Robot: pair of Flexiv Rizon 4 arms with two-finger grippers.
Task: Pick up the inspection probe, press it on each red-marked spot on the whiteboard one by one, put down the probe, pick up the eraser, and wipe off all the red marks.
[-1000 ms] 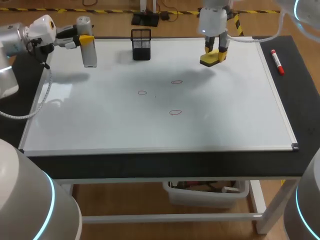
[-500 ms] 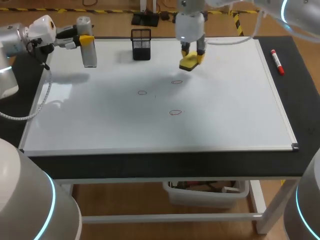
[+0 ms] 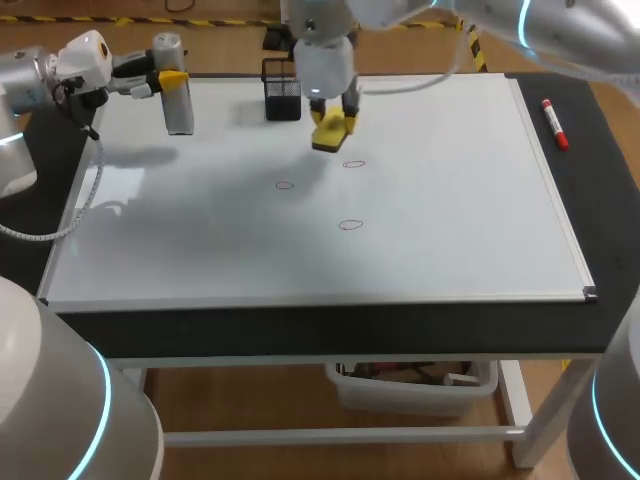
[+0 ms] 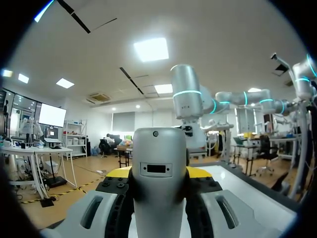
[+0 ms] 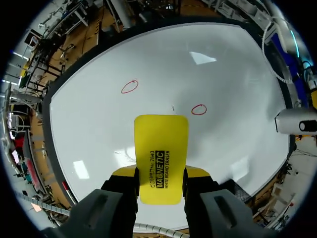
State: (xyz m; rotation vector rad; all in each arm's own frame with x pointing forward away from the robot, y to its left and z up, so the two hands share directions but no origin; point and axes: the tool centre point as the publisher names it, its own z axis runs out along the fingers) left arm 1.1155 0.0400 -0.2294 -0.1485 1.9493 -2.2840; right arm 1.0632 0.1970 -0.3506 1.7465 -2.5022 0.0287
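Note:
My left gripper [image 3: 170, 79] is shut on the grey inspection probe [image 3: 178, 100], held above the whiteboard's [image 3: 460, 200] back left corner. In the left wrist view the probe [image 4: 158, 183] fills the space between the yellow-tipped fingers [image 4: 119, 172]. My right gripper [image 3: 331, 112] reaches past the middle and is shut on the yellow eraser [image 3: 329, 132], just behind the rearmost red mark [image 3: 353, 163]. Two more red marks [image 3: 285, 185] [image 3: 350, 225] lie nearer the front. The right wrist view has the eraser [image 5: 161, 148] between its fingers, with two red marks [image 5: 130, 86] [image 5: 199, 109] ahead of it.
A black mesh pen holder [image 3: 282, 90] stands at the board's back edge, close beside my right gripper. A red marker [image 3: 554, 123] lies on the dark tabletop off the board's right edge. The board's metal frame [image 3: 320, 297] runs along the front.
My right arm has carried the eraser leftward along the back of the board, from the back right to beside the pen holder. The left arm and probe have stayed put.

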